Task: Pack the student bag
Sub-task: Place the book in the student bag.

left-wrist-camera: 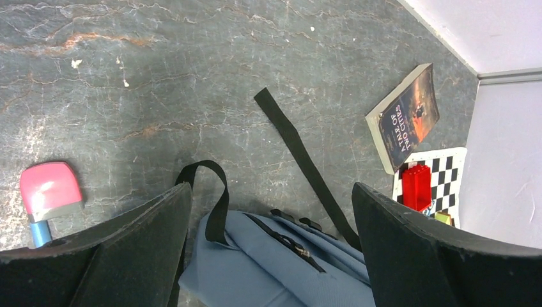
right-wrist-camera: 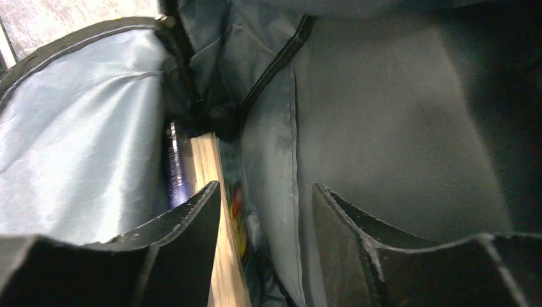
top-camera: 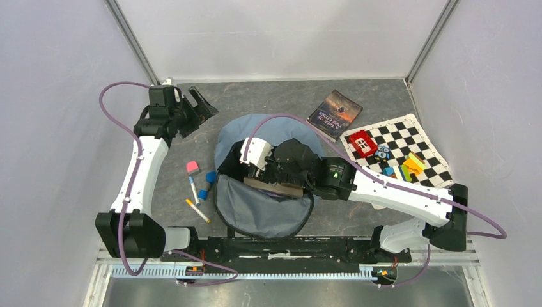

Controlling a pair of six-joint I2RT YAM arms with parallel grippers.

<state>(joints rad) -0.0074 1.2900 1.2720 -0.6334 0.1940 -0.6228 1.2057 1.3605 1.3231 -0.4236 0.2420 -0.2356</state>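
Observation:
The student bag (top-camera: 262, 214), grey-blue with a black zip rim, lies open in the middle of the table, its flap folded toward the arms. My right gripper (top-camera: 268, 173) reaches down into its mouth. In the right wrist view the right gripper (right-wrist-camera: 265, 188) stands open inside the lining (right-wrist-camera: 396, 128). A book's pale page edge (right-wrist-camera: 208, 160) leans against the left finger, and a gap separates it from the right finger. My left gripper (top-camera: 195, 109) hangs wide open at the back left. From its wrist, the left gripper (left-wrist-camera: 271, 188) is above the bag's top (left-wrist-camera: 268, 268) and handle loop (left-wrist-camera: 214, 192), holding nothing.
A dark paperback (top-camera: 334, 114) lies at the back right. Beside it a checkered mat (top-camera: 409, 137) carries a red brick (top-camera: 361, 142), an owl toy (top-camera: 383, 151) and coloured blocks (top-camera: 409, 166). Left of the bag lie a pink eraser (top-camera: 193, 167), two markers (top-camera: 193, 190) and blue blocks (top-camera: 210, 176).

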